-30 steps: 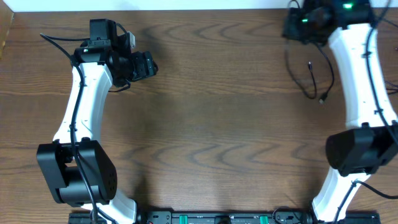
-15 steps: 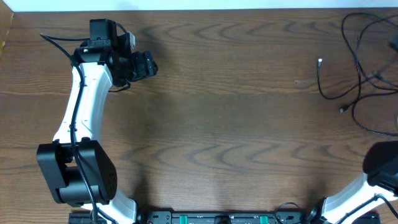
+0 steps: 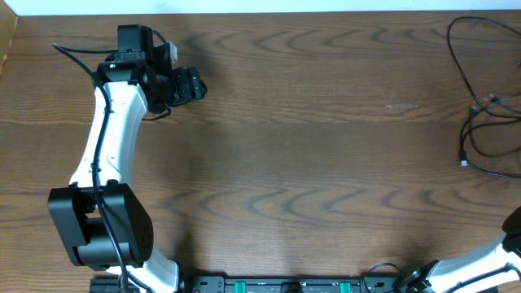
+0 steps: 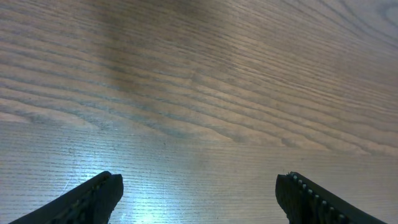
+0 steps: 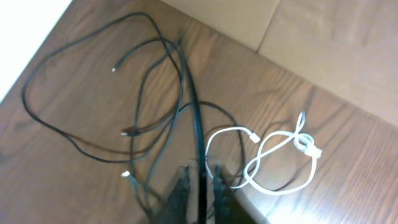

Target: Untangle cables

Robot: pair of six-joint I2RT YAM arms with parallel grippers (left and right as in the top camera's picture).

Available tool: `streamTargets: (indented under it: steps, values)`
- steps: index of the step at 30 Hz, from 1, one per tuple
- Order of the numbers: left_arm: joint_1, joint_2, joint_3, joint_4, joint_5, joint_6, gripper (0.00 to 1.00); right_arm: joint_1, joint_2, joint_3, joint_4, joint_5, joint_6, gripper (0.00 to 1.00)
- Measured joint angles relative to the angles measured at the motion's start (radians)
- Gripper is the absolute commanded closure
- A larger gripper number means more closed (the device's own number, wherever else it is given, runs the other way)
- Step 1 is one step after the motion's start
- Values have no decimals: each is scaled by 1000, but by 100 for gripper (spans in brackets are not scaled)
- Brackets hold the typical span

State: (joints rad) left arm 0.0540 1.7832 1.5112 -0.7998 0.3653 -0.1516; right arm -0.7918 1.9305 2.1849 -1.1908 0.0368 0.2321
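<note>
Pulling the right arm [image 3: 476,259] back past the near right corner since a second ago, dragging the cables [image 3: 468,122] along the right edge. Keeping the right gripper [image 5: 202,186] clenched on one black cable [image 5: 194,112], with the white cable [image 5: 308,147] loose beside it. Idling the left gripper [image 4: 199,180], released, far left. Next, likely releasing that strand.

The left arm [image 3: 110,130] is wearing smooth white shells on its long links, with bulky black housings at the base joint and the wrist. A thin black cable [image 3: 98,142] is running along the white link. The left gripper [image 3: 189,84] is showing all black, and its fingers [image 4: 311,199] are showing a ridged inner edge. The right arm [image 3: 464,264] is showing only a white link and a black joint at the overhead view's corner. The right gripper [image 5: 202,186] is appearing dark and blurred.
</note>
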Motion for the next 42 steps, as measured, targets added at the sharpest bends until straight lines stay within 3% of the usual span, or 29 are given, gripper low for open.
streamTargets:
  steps: [1,3,9,16,24,27,31,42]
  values:
    - [0,0,0,0,0,0,16,2,0,0,0,-4,2,37]
    - [0,0,0,-1,0,0,16,9,0,0,0,-8,2,23]
    - [0,0,0,-2,0,0,16,11,0,0,-21,-16,-5,9]
    - [0,0,0,7,0,27,16,41,0,0,-96,-134,-60,5]
    - [0,-54,0,50,-5,52,15,186,-55,0,-174,-352,-203,5]
    - [0,-141,0,59,-5,53,14,289,-126,0,-193,-409,-247,4]
    - [0,-224,0,60,-5,55,1,443,-172,4,-214,-435,-285,4]
    - [0,-252,0,45,-5,60,0,806,-167,5,-256,-375,-311,3]
